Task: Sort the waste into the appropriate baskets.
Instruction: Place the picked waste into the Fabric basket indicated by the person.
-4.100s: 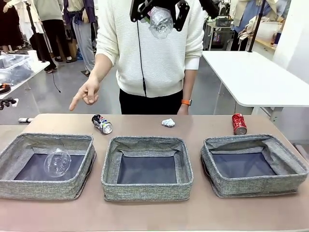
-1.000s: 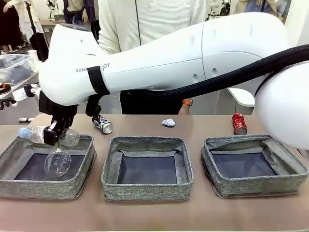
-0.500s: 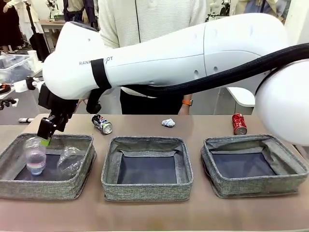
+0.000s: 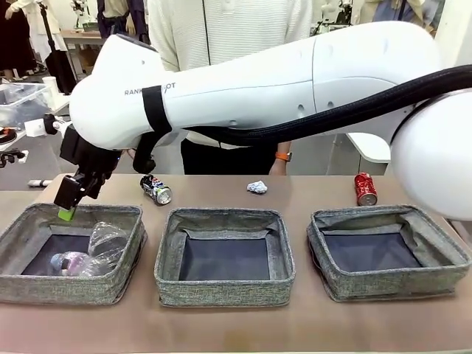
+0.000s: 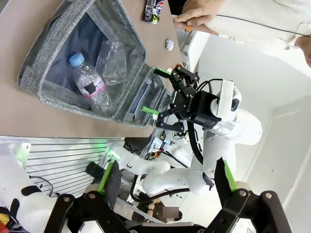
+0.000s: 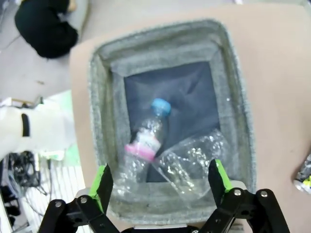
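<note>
Tan table (image 4: 221, 324), three grey baskets in a row. Left basket (image 4: 29, 284) holds the bottle (image 6: 146, 141), lying flat: clear, blue cap, pink label. The crumpled clear cup (image 6: 194, 158) touches its side. Right gripper (image 6: 160, 178) hangs over this basket's far-left corner, fingers spread, gripping nothing; bottle lies below, apart from the pads. Middle basket (image 4: 225, 289) and right basket (image 4: 387, 284) show dark bottoms. Along the far edge: printed can (image 4: 156, 189), paper wad (image 4: 257, 186), red can (image 4: 365, 189). Left gripper (image 5: 165, 177) is also spread, gripping nothing, well apart from the baskets.
</note>
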Controlling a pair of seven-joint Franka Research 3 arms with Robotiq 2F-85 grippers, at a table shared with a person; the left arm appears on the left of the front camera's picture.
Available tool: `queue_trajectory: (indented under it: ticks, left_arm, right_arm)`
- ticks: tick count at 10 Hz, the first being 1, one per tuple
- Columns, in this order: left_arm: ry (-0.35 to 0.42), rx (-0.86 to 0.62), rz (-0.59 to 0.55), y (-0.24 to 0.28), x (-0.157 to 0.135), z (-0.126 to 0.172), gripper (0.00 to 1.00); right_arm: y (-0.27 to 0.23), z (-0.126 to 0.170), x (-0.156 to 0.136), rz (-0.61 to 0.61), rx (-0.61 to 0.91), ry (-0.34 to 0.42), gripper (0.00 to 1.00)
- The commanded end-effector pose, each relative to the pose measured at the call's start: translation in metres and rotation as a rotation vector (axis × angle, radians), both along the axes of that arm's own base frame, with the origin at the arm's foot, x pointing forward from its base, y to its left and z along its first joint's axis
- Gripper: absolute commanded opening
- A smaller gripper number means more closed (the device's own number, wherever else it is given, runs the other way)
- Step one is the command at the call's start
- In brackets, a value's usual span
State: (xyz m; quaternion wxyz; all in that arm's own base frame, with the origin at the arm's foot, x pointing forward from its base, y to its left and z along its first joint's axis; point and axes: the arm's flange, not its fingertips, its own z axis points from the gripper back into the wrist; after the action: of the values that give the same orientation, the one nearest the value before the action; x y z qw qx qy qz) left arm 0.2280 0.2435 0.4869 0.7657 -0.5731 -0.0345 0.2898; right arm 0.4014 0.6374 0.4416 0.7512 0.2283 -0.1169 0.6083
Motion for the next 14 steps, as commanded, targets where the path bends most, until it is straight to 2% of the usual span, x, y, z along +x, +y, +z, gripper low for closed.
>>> queue_trajectory:
  ticks: [1,2,3,4,5,6,7,8,9,10,11,12,14]
  left_arm:
    - [-0.007,0.009,0.004,0.001,0.000,0.002,1.00]
    - [0.000,0.000,0.000,0.000,0.000,0.000,1.00]
    - [-0.071,-0.049,-0.003,-0.019,-0.002,0.035,1.00]
    - [-0.099,-0.138,-0.050,-0.048,-0.001,0.054,1.00]
    - [-0.120,-0.134,-0.110,-0.081,0.005,0.058,1.00]
    - [-0.115,-0.150,-0.173,-0.111,0.014,0.055,1.00]
    - [-0.103,-0.183,-0.218,-0.137,0.024,0.052,1.00]
    - [-0.081,-0.196,-0.273,-0.159,0.031,0.045,1.00]
    - [-0.043,-0.183,-0.311,-0.169,0.036,0.037,1.00]
    - [-0.001,-0.198,-0.322,-0.171,0.038,0.032,1.00]
    - [0.032,-0.098,-0.317,-0.169,0.040,0.029,1.00]
    - [-0.041,-0.179,-0.320,-0.178,0.037,0.032,1.00]
    - [-0.041,-0.179,-0.320,-0.178,0.037,0.032,1.00]
  right_arm:
    - [-0.021,0.013,-0.002,-0.091,0.049,0.056,1.00]
    - [-0.049,0.034,-0.002,-0.181,0.107,0.171,1.00]
    - [-0.103,0.067,-0.007,-0.291,0.212,0.221,1.00]
    - [-0.161,0.096,-0.020,-0.412,0.338,0.176,1.00]
    - [-0.219,0.116,-0.040,-0.527,0.475,0.106,1.00]
    - [-0.274,0.125,-0.059,-0.623,0.570,0.100,1.00]
    - [-0.321,0.129,-0.074,-0.693,0.626,0.143,1.00]
    - [-0.364,0.126,-0.084,-0.775,0.627,0.219,1.00]
    - [-0.396,0.122,-0.089,-0.794,0.627,0.282,1.00]
    - [-0.419,0.114,-0.093,-0.817,0.584,0.363,1.00]
    - [-0.419,0.108,-0.092,-0.897,0.421,0.476,1.00]
    - [-0.362,0.159,-0.060,-0.846,0.678,0.332,1.00]
    - [-0.362,0.159,-0.060,-0.846,0.678,0.332,1.00]
